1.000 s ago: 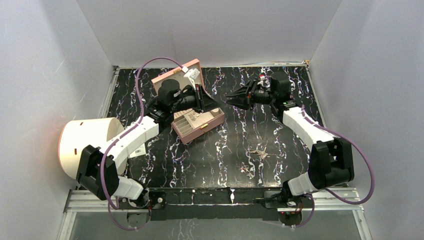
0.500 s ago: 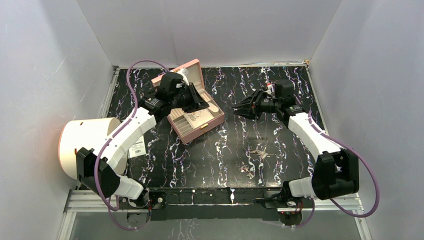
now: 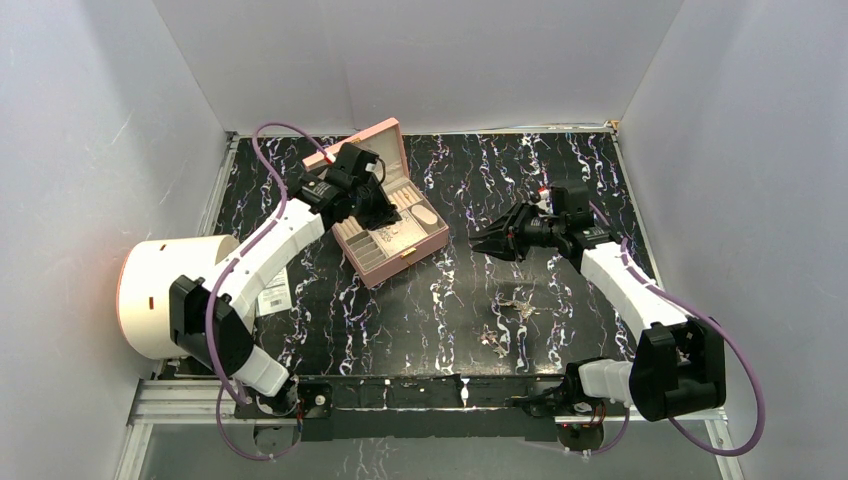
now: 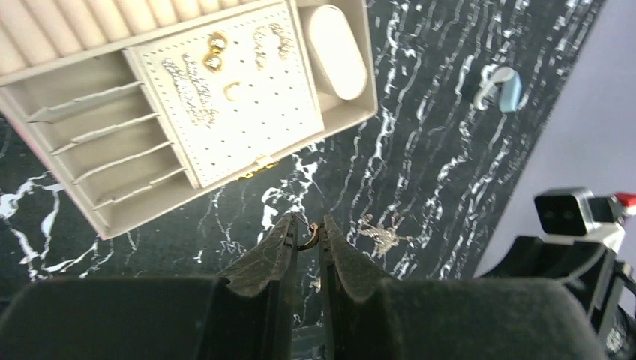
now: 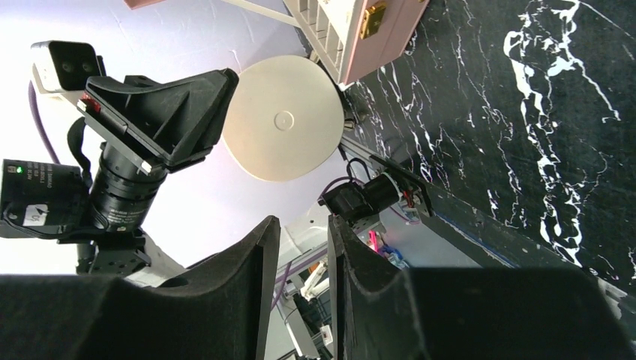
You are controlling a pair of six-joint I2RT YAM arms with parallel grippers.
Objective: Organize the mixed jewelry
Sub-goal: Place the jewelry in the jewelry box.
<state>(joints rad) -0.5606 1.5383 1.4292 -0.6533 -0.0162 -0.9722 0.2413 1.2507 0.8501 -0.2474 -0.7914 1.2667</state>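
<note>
Found left fingers (image 4: 289,238) nearly shut, pinching a coppery ring (image 4: 309,234) at the tips, over the open pink box (image 3: 405,265). Found right fingers (image 5: 337,240) parted, gripping nothing, right of centre. Noted loose jewelry (image 3: 515,304) on desk, lower centre; gold studs (image 4: 216,51) on the box pad.

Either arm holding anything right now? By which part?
The left gripper pinches a small coppery ring by its thin band, at the very tips of the jaws. The right gripper holds nothing, jaws apart.
</note>
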